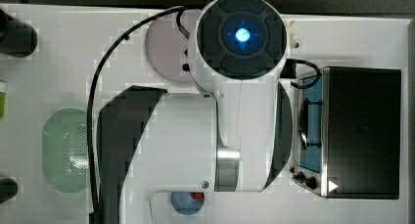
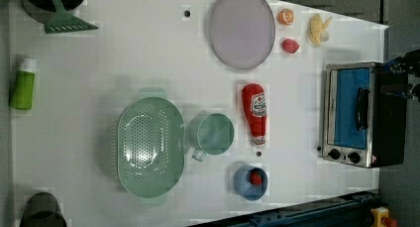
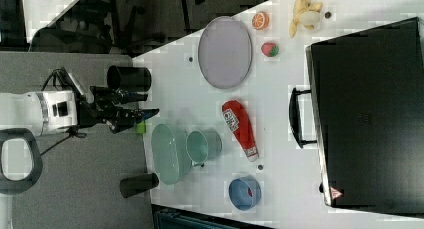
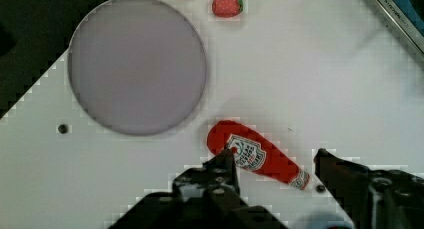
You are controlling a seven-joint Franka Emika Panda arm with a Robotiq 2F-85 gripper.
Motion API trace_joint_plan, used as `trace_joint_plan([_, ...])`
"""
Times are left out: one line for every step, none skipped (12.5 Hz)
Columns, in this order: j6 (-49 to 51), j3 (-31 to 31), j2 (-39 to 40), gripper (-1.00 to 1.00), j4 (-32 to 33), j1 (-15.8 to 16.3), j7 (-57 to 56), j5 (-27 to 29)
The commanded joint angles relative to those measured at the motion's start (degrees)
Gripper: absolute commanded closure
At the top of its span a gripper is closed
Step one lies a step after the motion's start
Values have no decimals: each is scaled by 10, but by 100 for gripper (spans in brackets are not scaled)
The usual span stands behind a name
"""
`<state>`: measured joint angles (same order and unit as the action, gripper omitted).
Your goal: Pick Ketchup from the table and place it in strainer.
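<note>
**Red bottle waits, reach not yet made**

Red ketchup (image 2: 254,113) lies on its side on the white desk (image 2: 124,58), just beside the green mug (image 2: 214,133), which stands between it and the pale green strainer (image 2: 130,157). The fingers (image 4: 274,161) hang parted and empty above the bottle. Next, I judge: descend, straddle the body, close.

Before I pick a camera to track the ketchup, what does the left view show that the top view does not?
Left view alone: the ketchup lying on the table, the green mug beside the strainer, the fruit pieces. Top view alone: the arm, covering the middle of the table. Both: the strainer, lilac plate, toaster oven, blue bowl.
</note>
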<state>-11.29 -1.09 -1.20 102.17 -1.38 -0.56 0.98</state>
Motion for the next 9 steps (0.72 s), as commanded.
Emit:
trace_joint_plan([68,-36,-115,-58,65,-60,5,5])
trace_joint_plan([64,-38,-114,-80,72,-59,5,5])
trace_joint_plan([56,-40,-111,-100,81,-59,5,5])
trace_joint_plan([45,-43,-107,-100,93,-59,-1,5])
trace_joint_plan([30,-47,-102,-100,107,-58,-17,5])
trace_joint_plan([8,-52,-95,-100,122,-58,-44,5])
trace_joint_plan([-17,-57,-88,-100,136,-57,-77,5])
trace_joint_plan([-43,-62,-79,-100,152,-57,-113,5])
trace_joint_plan([-68,-67,-71,-100,168,-57,-150,5])
